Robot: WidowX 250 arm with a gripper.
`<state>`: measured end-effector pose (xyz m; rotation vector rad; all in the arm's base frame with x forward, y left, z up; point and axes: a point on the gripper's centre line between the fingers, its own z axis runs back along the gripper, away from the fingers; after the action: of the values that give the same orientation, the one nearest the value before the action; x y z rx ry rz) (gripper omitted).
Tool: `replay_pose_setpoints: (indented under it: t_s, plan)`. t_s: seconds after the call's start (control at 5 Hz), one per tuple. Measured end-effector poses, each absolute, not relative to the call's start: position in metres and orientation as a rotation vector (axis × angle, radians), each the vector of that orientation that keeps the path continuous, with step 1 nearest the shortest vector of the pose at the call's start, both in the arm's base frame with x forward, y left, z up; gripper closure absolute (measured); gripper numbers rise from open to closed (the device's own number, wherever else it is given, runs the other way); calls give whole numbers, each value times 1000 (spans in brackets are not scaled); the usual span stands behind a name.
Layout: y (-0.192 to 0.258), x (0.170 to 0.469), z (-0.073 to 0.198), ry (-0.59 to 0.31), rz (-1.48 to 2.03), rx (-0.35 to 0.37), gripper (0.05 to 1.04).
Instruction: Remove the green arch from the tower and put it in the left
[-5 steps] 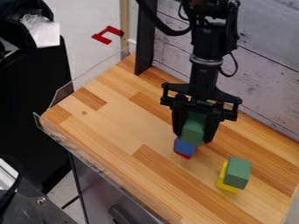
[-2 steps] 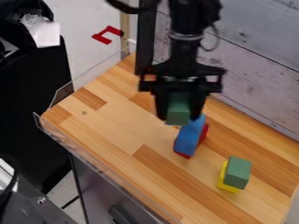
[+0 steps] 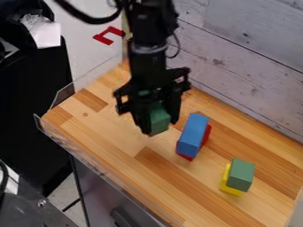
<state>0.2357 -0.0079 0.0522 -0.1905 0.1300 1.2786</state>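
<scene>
The black gripper [image 3: 158,126] hangs over the middle of the wooden table, left of the blue and red stack. It is shut on the green arch [image 3: 158,119], which sits between its fingers, partly hidden by them. Beside it to the right, a long blue block [image 3: 193,135] lies on top of a red block [image 3: 206,135], of which only the edges show. The green piece and this stack stand apart.
At the lower right a green block [image 3: 241,174] rests on a yellow block [image 3: 230,189]. A clear plastic guard [image 3: 89,151] runs along the table's left and front edges. A whitewashed plank wall [image 3: 248,66] rises behind.
The gripper has moved left with the green arch in it, off the blue and red stack. The long blue block's top has come into full view. The green and yellow blocks stayed put.
</scene>
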Motion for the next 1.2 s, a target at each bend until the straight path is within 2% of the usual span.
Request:
replay_pose_setpoints:
  t_s: [0.2, 0.4, 0.8, 1.2]
  plan:
    - [-5, 234, 45, 118, 1530, -197, 486]
    - [-2, 235, 40, 102, 1663, -237, 486]
    - [8, 252, 21, 82, 1640, -236, 486]
    - [8, 258, -5, 128, 1598, -204, 486]
